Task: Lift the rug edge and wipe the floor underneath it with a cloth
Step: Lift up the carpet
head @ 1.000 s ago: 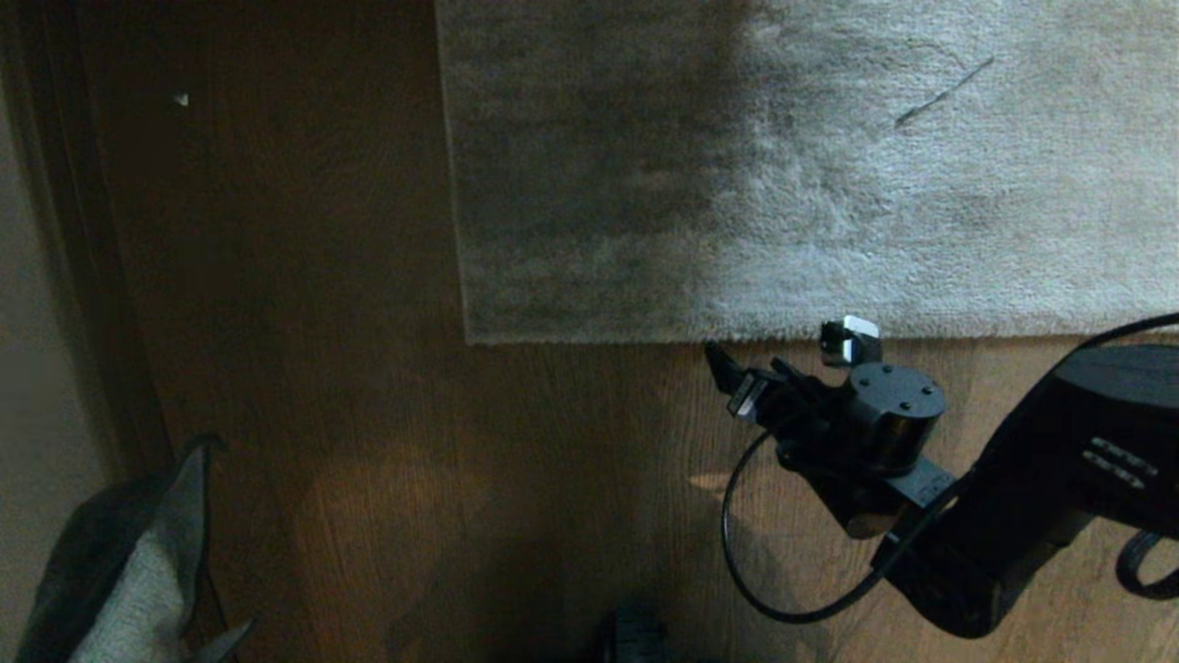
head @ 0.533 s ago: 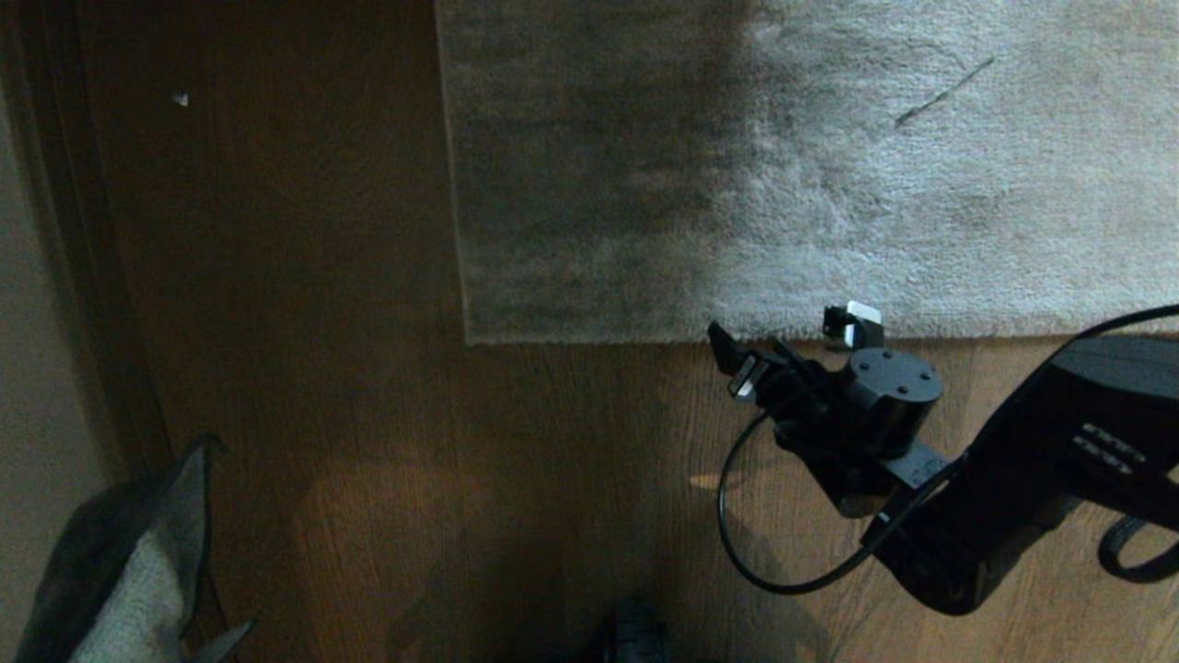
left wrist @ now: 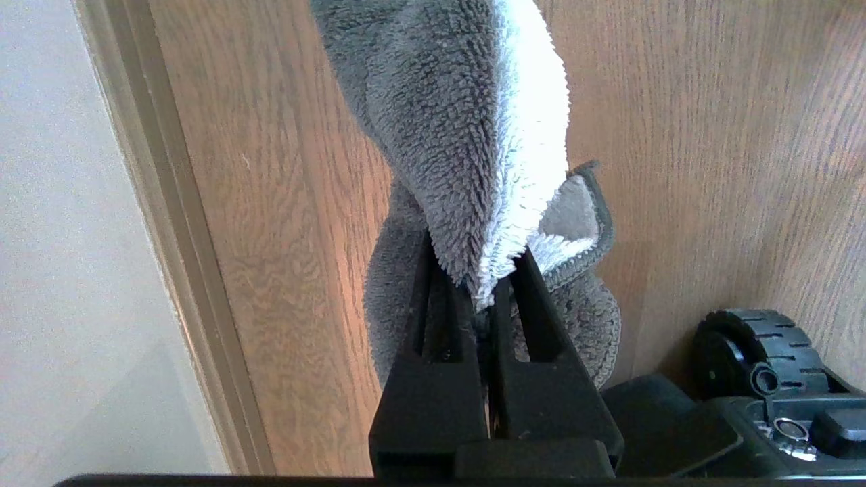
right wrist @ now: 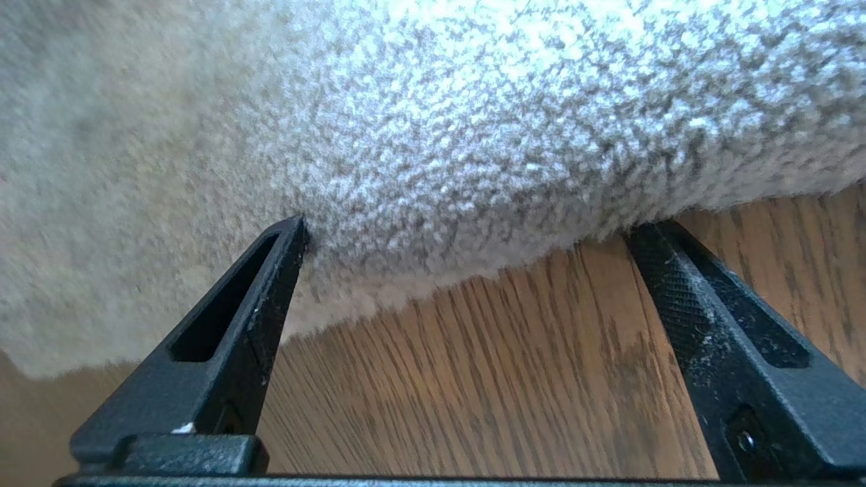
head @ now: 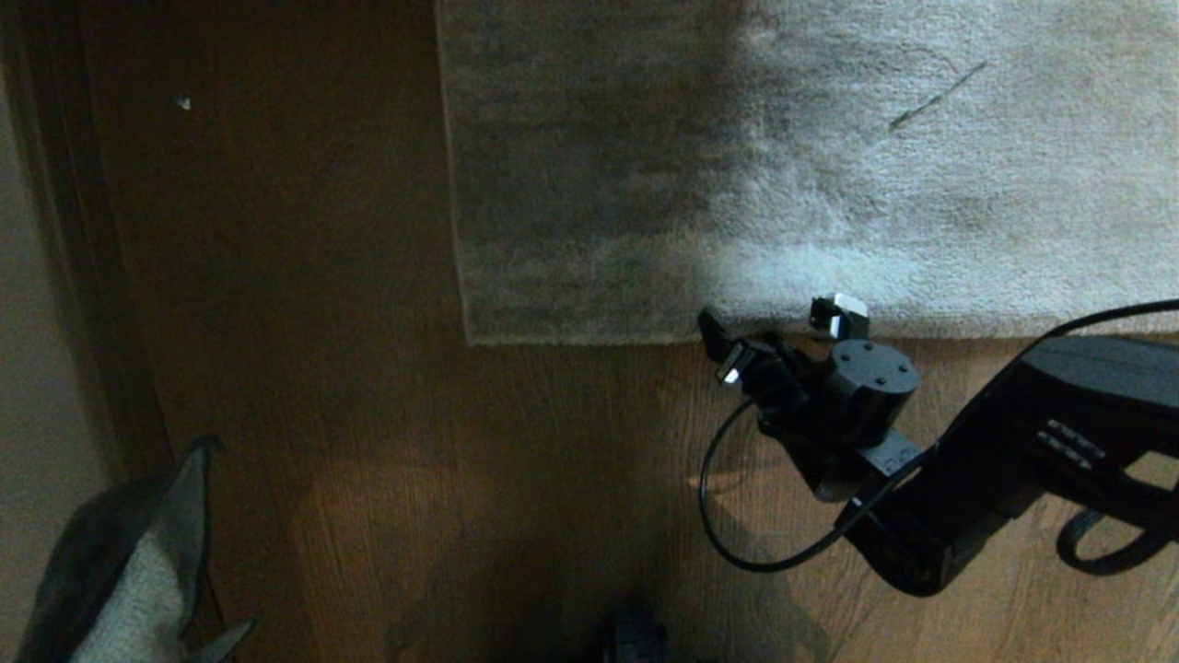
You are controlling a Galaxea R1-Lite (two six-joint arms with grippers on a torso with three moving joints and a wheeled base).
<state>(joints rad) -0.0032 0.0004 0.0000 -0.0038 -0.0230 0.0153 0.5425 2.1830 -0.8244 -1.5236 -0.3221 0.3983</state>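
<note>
Grey-beige plush pile covers the upper part of the head view, where the rug edge (head: 599,339) runs straight across the floor (head: 368,414) of dark brown wooden planks with wavy grain, ending in a square corner at the left. Right tool (head: 783,322) sits at that border, its arm reaching in from the right of the head view with a black cable (head: 728,543) looping below it. Its two fingers stand wide apart; in the right wrist view one fingertip (right wrist: 291,233) touches the pile and the other (right wrist: 646,237) meets the border where rug and planks join, with bare floor (right wrist: 473,379) between them. The rug edge (right wrist: 433,284) lies flat here, with nothing gripped between the fingers. Left tool (left wrist: 484,304) is off to the robot's left and low, clamped together on the cloth (left wrist: 473,135), a fuzzy terry piece, dark grey on one face and pale on the other, with a dark stitched border. The cloth (head: 138,571) shows at the lower left corner of the head view, well apart from the rug. A pale wall and skirting strip (left wrist: 162,203) run beside it, and a black wheel (left wrist: 758,352) of the base appears nearby.
</note>
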